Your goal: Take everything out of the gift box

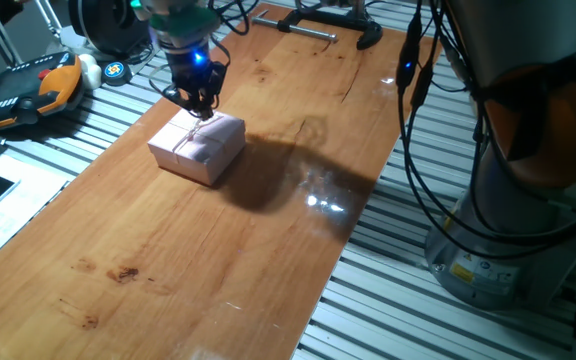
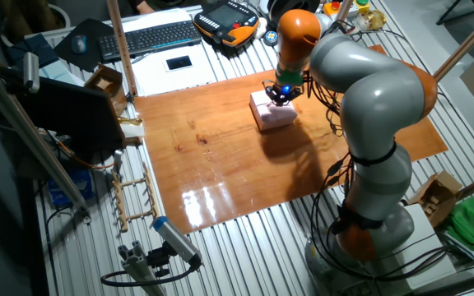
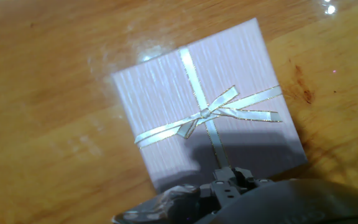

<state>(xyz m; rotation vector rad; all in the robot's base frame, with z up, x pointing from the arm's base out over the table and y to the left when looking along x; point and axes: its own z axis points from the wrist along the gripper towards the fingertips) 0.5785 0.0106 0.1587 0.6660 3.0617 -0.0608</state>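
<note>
lid (image 3: 191, 102) on gift box (image 1: 218, 160), tool (image 1: 197, 103) above

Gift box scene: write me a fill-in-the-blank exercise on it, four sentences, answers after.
1. The gift box is closed, its lid still ____ it.
2. The ribbon across the lid is tied in a ____.
3. The gripper hangs directly ____ the box.
4. The box rests on a ____ table.

Missing words: on; bow; above; wooden
</note>
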